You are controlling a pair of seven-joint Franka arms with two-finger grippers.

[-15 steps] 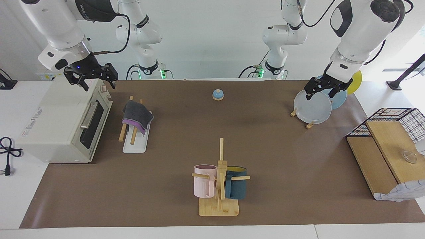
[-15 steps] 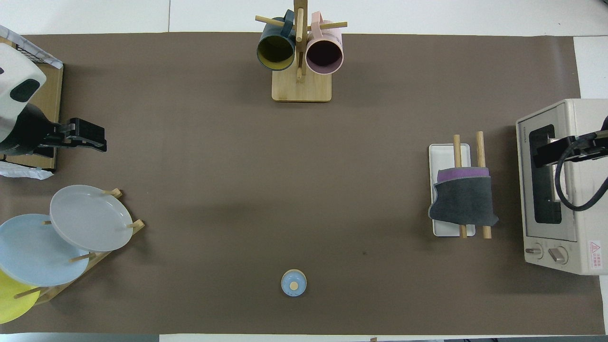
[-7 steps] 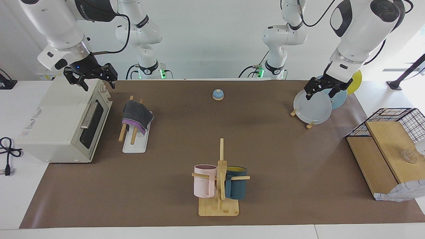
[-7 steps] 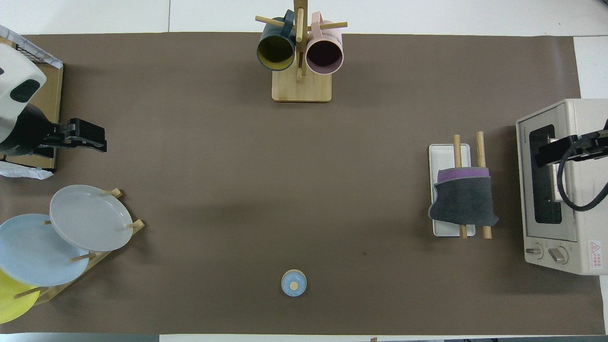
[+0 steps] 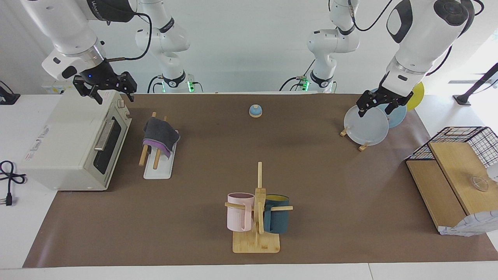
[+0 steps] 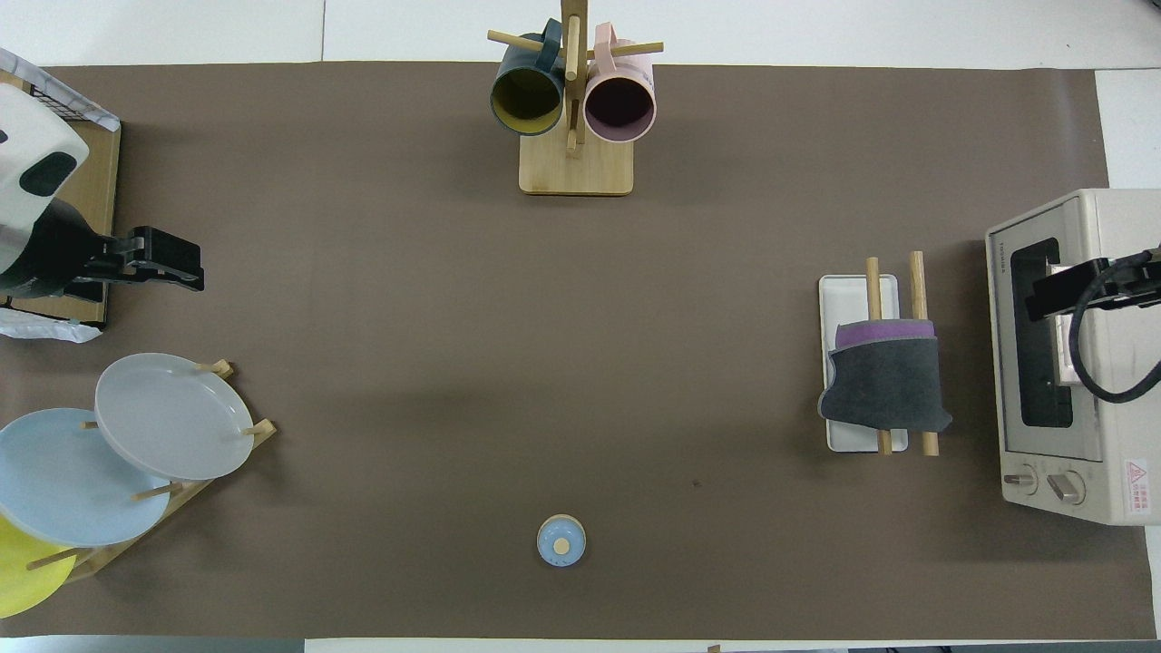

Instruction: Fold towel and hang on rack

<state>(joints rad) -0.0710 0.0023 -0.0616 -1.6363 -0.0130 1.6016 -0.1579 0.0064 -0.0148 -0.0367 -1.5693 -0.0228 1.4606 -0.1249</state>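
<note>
The towel (image 5: 160, 134) is hanging folded over the two wooden rods of the rack (image 5: 157, 168), dark grey face out, with a purple strip peeking from its edge. The rack is standing toward my right arm's end of the surface (image 5: 202, 155), just beside the toaster oven (image 5: 74, 142). From overhead the towel (image 6: 884, 381) is showing as a grey patch lying across both rods, covering the half of the rack (image 6: 857, 290) nearer to me, the purple band on the side farther from me. The facing view is adding what that one hides: the rods are lying level and the cloth is drooping down over them.

My right pincer (image 5: 105, 88) is hovering above the toaster oven's top, open wide and gripping nothing; overhead only its dark tip (image 6: 1084, 286) is showing over the oven door. My left pincer (image 5: 379, 104) is waiting open and empty over the plate stand (image 5: 363, 147), in front of the grey plate (image 5: 367, 126). Overhead it (image 6: 163, 263) is appearing beside the wooden box (image 6: 82, 227) instead, clear of the plates.

A small blue bell (image 5: 255, 111) is sitting close to me at the middle of the surface, and the mug tree (image 5: 256, 217) with a pink mug (image 5: 239, 217) and a dark blue mug (image 5: 277, 218) is standing farthest from me.
</note>
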